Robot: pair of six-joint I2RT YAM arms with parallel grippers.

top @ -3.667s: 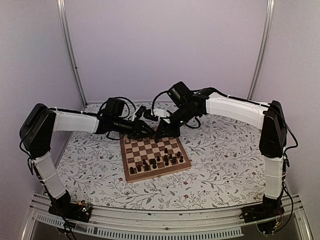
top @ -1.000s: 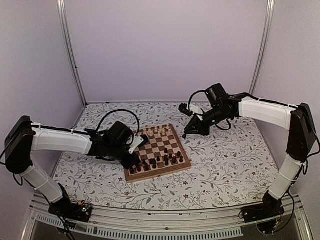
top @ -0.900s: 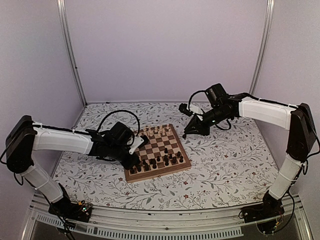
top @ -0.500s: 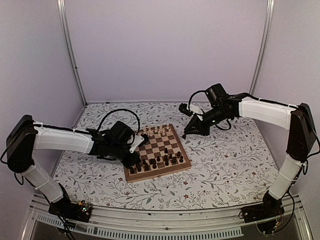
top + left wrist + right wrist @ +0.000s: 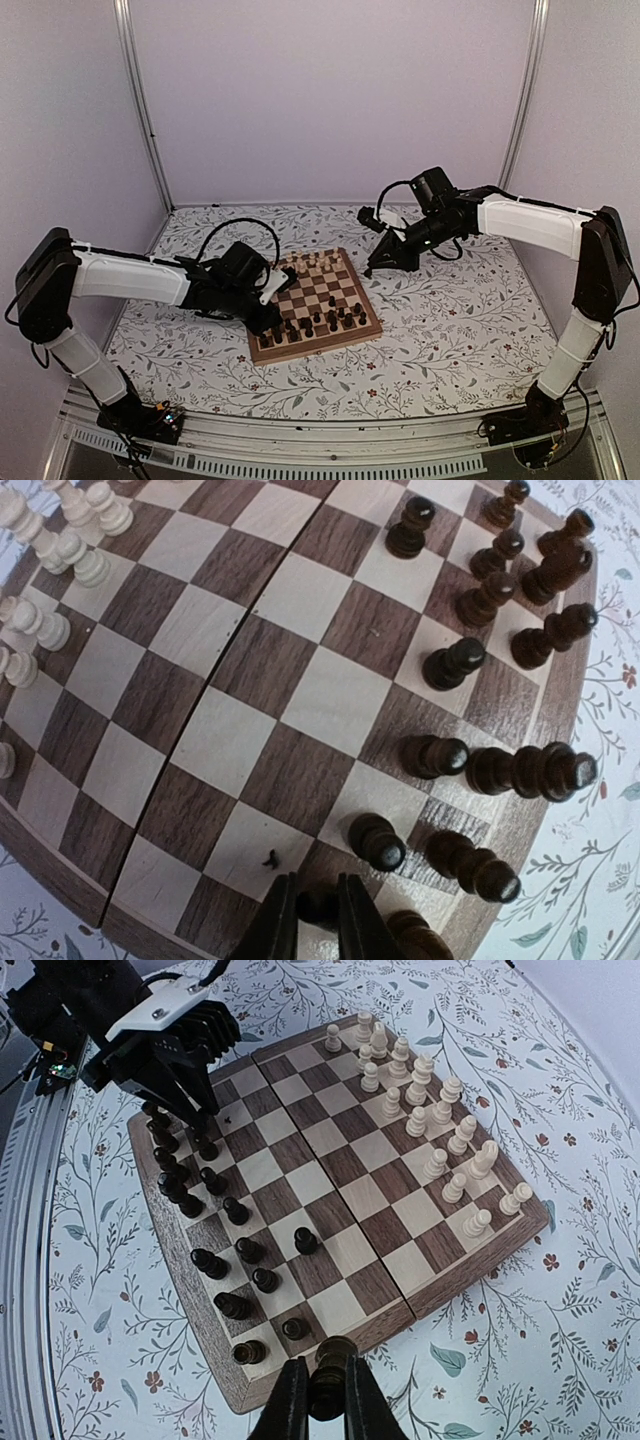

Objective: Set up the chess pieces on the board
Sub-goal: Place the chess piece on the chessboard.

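The board (image 5: 318, 346) lies in the middle of the table. Pale chess pieces (image 5: 313, 264) stand along its far edge and dark ones (image 5: 322, 321) along its near edge. My left gripper (image 5: 272, 322) is down at the board's near left corner. In the left wrist view it (image 5: 317, 920) is shut on a dark piece (image 5: 318, 904) that stands one row in from the near edge beside other dark pieces (image 5: 455, 663). My right gripper (image 5: 376, 265) hangs off the board's right side. It (image 5: 325, 1400) is shut on another dark piece (image 5: 332, 1370), held above the table cover.
A floral table cover (image 5: 450, 320) spreads around the board. Purple walls and metal posts (image 5: 140, 110) enclose the back and sides. In the right wrist view the left gripper (image 5: 198, 1120) stands over the dark rows (image 5: 200, 1195), and pale pieces (image 5: 430, 1120) fill the other end.
Since the oldest frame both arms have left the board's far edge: left to the near left corner, right off to the right. Over the last second the left arm shifted only slightly.
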